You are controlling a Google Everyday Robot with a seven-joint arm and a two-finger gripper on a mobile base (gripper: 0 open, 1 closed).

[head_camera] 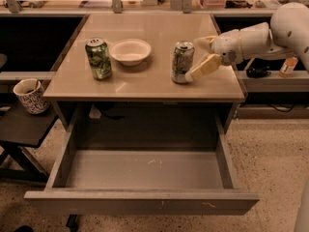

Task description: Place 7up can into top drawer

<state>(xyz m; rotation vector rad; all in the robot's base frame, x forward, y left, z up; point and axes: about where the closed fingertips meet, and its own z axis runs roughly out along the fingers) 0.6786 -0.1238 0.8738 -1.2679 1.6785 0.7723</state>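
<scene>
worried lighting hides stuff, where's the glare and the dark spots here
Camera view: warm, dim light; faint glare on the table top in front of the bowl; the 7up can and the open pincer beside it are clearly lit; the top drawer floor shows, the recess above its back lies in shadow.

green can (98, 58) left of white bowl (130, 51), patterned mug (31, 95) on dark stand (21, 125)

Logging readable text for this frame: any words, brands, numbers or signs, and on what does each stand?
No text can be read anywhere.
7up can: green markings, too blurred to read.
Green can: pattern only, no legible letters.
Mug: dark pattern, no words.
Top drawer: front panel shows scuffs only.
Gripper, open at the 7up can's right side: no label.
</scene>
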